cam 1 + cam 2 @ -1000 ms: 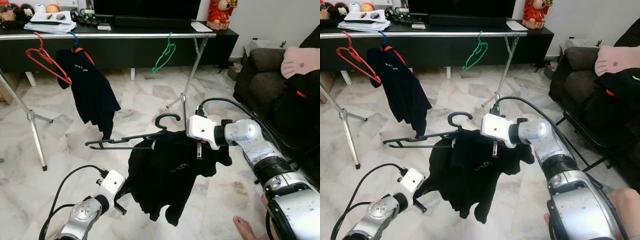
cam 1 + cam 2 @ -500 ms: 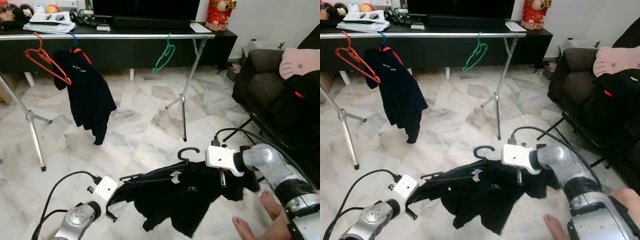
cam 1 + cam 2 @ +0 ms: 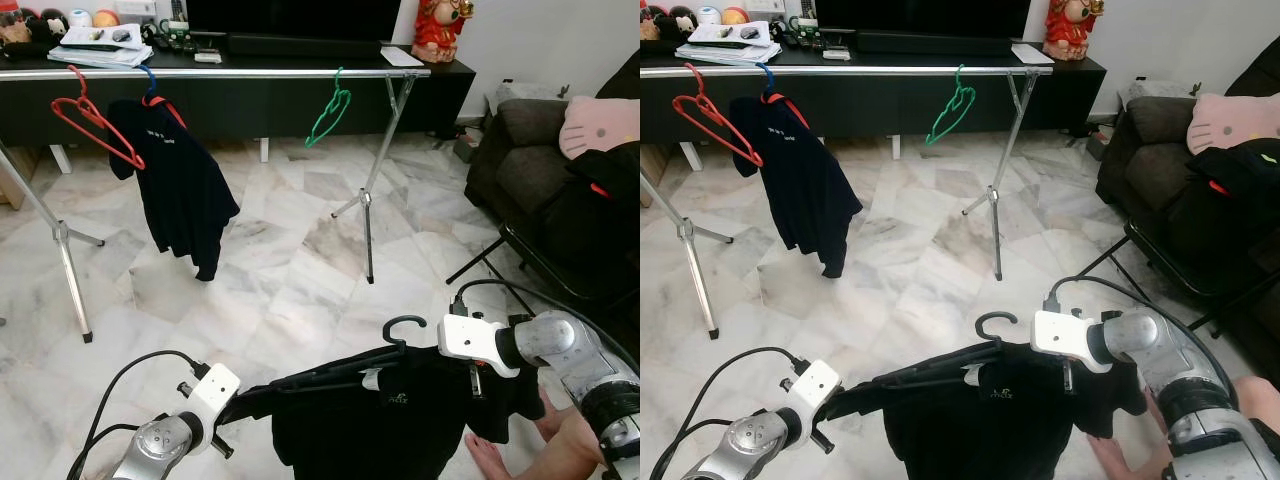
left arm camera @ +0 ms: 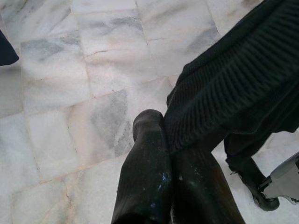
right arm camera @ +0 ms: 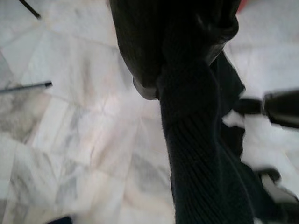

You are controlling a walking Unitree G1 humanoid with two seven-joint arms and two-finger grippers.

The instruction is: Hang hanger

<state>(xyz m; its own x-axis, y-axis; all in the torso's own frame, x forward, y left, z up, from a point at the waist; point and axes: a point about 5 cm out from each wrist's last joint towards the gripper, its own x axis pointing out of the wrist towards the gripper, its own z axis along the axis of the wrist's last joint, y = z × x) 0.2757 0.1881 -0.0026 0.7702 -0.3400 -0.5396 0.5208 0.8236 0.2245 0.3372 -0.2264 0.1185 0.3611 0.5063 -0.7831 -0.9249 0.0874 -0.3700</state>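
A black shirt (image 3: 390, 420) on a black hanger (image 3: 340, 368) hangs low over the marble floor, its hook (image 3: 405, 325) pointing up. My left gripper (image 3: 232, 410) is shut on the shirt's left edge; the left wrist view has its fingers (image 4: 149, 163) pinching ribbed black cloth (image 4: 224, 88). My right gripper (image 3: 478, 378) is shut on the shirt's right shoulder, with black fabric (image 5: 196, 140) running from its fingers (image 5: 140, 46) in the right wrist view. The silver rail (image 3: 250, 72) stands farther off, well above the hanger.
On the rail hang a red hanger (image 3: 95, 125), a dark shirt (image 3: 180, 190) and a green hanger (image 3: 328, 110). The rack's leg (image 3: 368, 215) stands ahead. A dark sofa (image 3: 530, 140) with clothes and a chair frame (image 3: 520, 250) are at right. A person's foot (image 3: 490, 455) is near my right arm.
Both grippers have come down and nearer with the shirt and hanger, from mid height to low over the floor. The hanging dark shirt on the rail sways slightly.
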